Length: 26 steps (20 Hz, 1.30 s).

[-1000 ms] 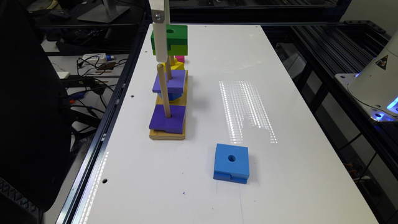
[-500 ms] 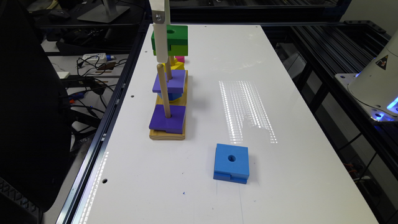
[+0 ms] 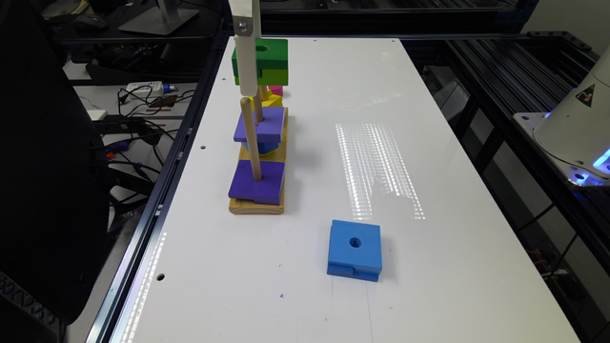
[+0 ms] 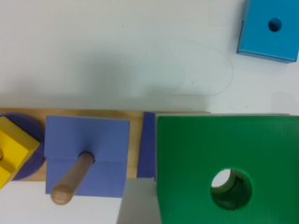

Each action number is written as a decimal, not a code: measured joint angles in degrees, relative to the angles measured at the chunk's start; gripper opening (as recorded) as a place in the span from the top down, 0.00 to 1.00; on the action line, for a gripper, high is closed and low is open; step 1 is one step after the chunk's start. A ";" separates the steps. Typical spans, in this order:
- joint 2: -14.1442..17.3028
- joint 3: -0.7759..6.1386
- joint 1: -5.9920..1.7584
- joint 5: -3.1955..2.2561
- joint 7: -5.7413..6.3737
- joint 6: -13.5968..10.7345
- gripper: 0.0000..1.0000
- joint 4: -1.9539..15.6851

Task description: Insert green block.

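Note:
The green block (image 3: 269,59), dark green over lime green with a round centre hole, hangs in the air above the near end of the wooden peg board (image 3: 257,207). My gripper (image 3: 259,78) is shut on it, and one white finger (image 3: 248,62) runs down its near side. In the wrist view the green block (image 4: 201,154) is close up, with a pale finger (image 4: 138,205) against its edge. Something light shows through its hole. A purple block (image 4: 86,154) sits on a wooden peg (image 4: 72,179) beside it.
The nearest peg (image 3: 251,138) holds a purple block (image 3: 257,183) at its base. The middle peg carries another purple block (image 3: 261,125) over a blue piece. Yellow (image 3: 272,100) and pink (image 3: 276,90) pieces lie beyond. A blue square block (image 3: 355,250) lies on the white table (image 3: 429,286).

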 joint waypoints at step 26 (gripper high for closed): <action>1.46 0.04 -0.01 0.00 0.00 2.23 1.00 0.16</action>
